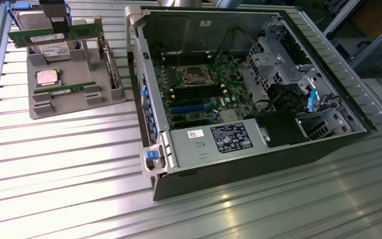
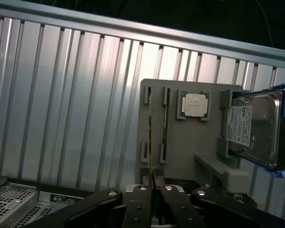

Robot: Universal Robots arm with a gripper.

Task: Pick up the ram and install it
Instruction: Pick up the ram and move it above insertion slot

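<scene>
Hand [image 2: 153,176]: clamped on ram [image 1: 58,34] | ram: slim green stick, white sticker, held above grey tray [image 1: 71,62]

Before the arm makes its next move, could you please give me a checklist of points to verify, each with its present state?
1. Grip on the ram: ok, the gripper is shut on it.
2. Held ram clear of the gray tray: ok, it appears lifted above it.
3. The second ram seated in the tray: ok.
4. The computer case open on top: ok.
5. The memory slots free: ok, they look empty.
6. Slots unlatched: cannot tell.
</scene>
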